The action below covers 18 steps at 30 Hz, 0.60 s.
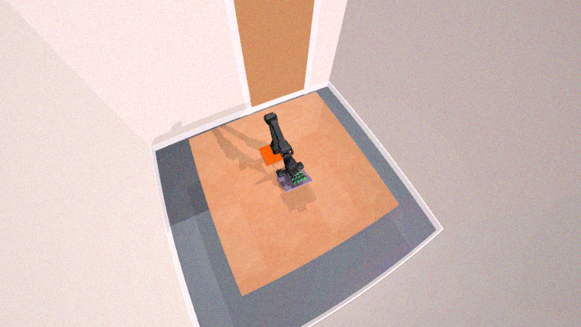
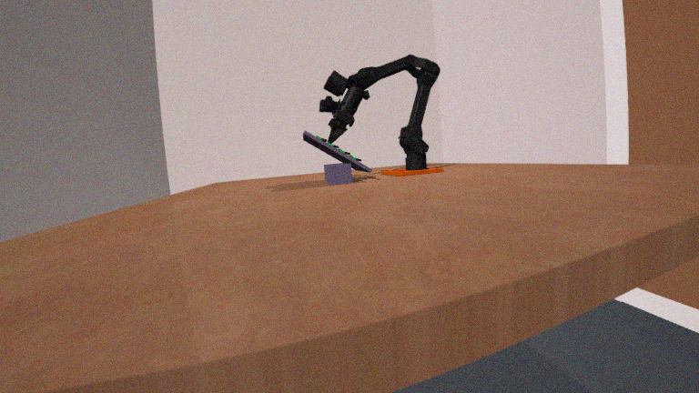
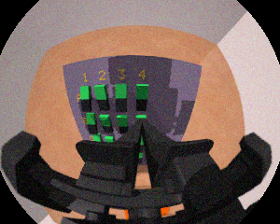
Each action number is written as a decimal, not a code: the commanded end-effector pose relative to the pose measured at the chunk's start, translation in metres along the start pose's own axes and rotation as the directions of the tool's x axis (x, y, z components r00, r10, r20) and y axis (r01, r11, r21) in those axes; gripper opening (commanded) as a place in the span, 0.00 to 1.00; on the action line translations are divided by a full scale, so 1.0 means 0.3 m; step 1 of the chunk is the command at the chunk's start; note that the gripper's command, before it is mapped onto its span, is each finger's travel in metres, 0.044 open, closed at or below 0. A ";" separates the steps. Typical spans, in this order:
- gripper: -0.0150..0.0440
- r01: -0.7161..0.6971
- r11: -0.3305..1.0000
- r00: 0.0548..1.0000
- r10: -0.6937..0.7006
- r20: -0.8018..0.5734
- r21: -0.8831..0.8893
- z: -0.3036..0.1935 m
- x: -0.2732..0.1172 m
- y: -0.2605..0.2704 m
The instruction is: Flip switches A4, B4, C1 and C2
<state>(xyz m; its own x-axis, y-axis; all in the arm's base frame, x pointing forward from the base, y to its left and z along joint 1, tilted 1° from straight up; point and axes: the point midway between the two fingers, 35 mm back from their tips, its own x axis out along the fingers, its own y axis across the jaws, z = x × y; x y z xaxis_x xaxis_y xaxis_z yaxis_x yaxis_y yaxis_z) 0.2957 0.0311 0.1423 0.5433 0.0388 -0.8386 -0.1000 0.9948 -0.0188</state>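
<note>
The tilted purple switch panel (image 1: pixel 309 180) (image 2: pixel 308 136) (image 3: pixel 186 84) carries green and black rocker switches. My gripper (image 2: pixel 329 141) (image 3: pixel 141 121) is shut and empty, pointing down at the panel face. In the wrist view its tips cover most of switch B4 (image 3: pixel 141 116), with only a green strip showing; contact cannot be told. Switch A4 (image 3: pixel 142 91) is just beyond the tips, green half toward the far edge, black half nearer. Switches C1 (image 3: pixel 97 137) and C2 (image 3: pixel 109 139) are partly cut off by the gripper body. Which ends are raised is not clear.
Neighbouring switches A3 (image 3: pixel 120 91) and B3 (image 3: pixel 122 120) stand left of the tips in the wrist view. A purple block (image 2: pixel 338 174) is beneath the panel. The arm's base stands on an orange plate (image 1: pixel 266 158) (image 2: pixel 399 173). Lower rows are mostly hidden by the gripper.
</note>
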 end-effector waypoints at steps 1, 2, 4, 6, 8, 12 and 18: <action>0.25 -0.003 1.000 1.000 0.003 0.000 -0.002 0.000 0.003 0.002; 0.25 -0.003 1.000 1.000 0.003 0.000 -0.002 0.000 0.004 0.002; 0.25 -0.003 1.000 1.000 0.003 0.000 -0.002 0.000 0.005 0.002; 0.25 -0.003 1.000 1.000 0.003 0.000 -0.002 0.000 0.006 0.002; 0.25 -0.003 1.000 1.000 0.003 0.000 -0.002 0.000 0.007 0.002; 0.25 -0.003 1.000 1.000 0.003 0.000 -0.002 0.000 0.008 0.002; 0.25 -0.003 1.000 1.000 0.003 0.000 -0.002 0.000 0.011 0.002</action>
<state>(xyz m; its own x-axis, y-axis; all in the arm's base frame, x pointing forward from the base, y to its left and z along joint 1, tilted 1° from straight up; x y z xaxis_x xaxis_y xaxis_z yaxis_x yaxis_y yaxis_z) 0.2973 0.0312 0.1406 0.5446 0.0389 -0.8378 -0.0998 0.9948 -0.0187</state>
